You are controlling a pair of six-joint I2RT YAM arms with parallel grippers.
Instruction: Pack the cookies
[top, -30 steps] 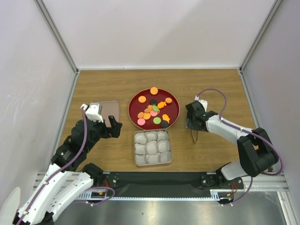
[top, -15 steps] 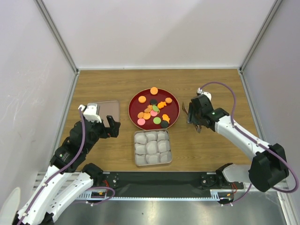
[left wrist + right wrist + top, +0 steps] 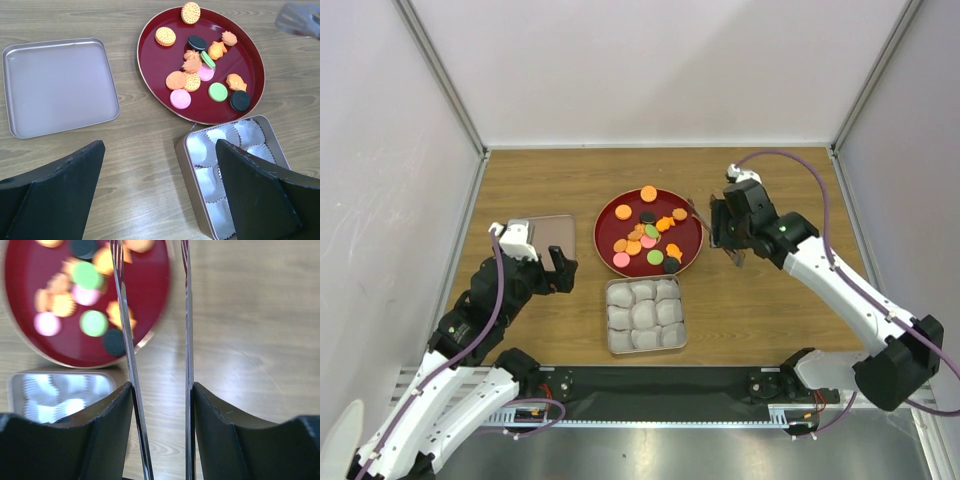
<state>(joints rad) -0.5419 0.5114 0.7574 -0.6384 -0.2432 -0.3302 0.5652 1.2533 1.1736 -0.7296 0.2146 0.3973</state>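
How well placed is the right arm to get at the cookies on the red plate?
Probably well placed. The right hand grips tongs that point at the right edge of the plate. The cookies lie uncovered, and nothing stands between them and the tongs.

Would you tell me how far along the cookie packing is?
Done: the lid is off, lying left of the plate, and the tin is open. In hand: the right gripper holds tongs, tips near the plate's right rim. Remaining: all cookies sit on the plate and the cups are empty, so nothing is packed yet.
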